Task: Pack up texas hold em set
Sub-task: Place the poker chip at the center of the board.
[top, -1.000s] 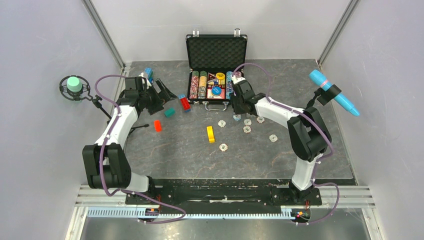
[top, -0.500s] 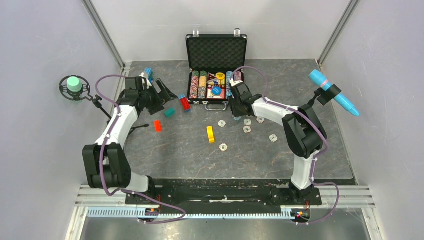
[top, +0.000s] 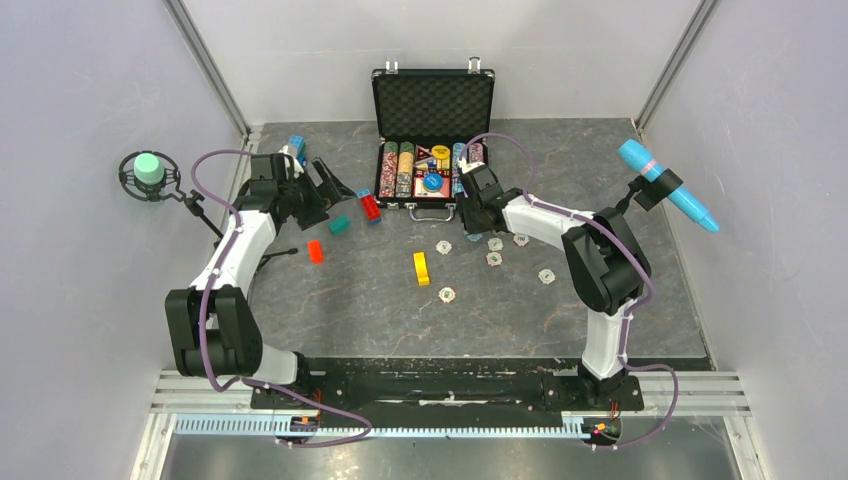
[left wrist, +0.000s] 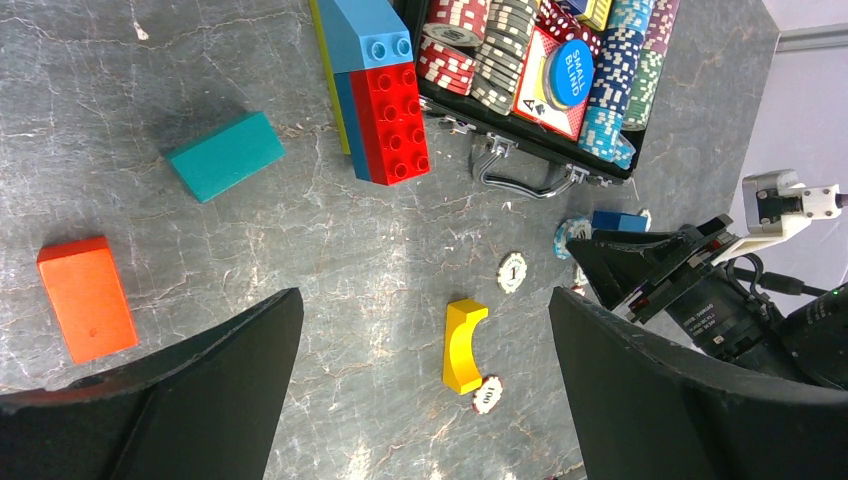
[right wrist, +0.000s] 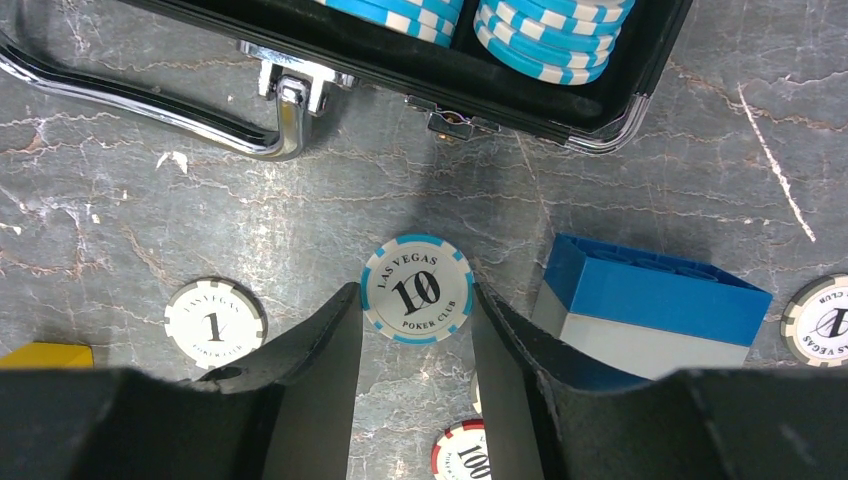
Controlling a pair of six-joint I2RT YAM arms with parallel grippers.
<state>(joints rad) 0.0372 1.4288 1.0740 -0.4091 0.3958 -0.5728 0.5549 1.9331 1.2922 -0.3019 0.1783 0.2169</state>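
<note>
Right wrist view: jaws bracketing a loose chip just outside the case.

I read this as the pick-up step for one stray chip. My right gripper (right wrist: 415, 300) is down at the worktop (right wrist: 120, 220), its jaws half spread either side of the blue-edged 10 chip (right wrist: 417, 289), which lies flat. The edges look to be touching, but from this angle I cannot tell whether it is truly pinched. The open black case (right wrist: 560, 110) sits at the chip's 12 o'clock, a white 1 chip (right wrist: 215, 323) at 9 o'clock and a blue brick (right wrist: 650, 300) at 3 o'clock. My left gripper (left wrist: 425, 300) hovers with jaws spread wide, holding nothing. Next, I judge, comes a firm close, a lift, and a short carry over the case rim to the blue stacks (right wrist: 560, 30).
</note>
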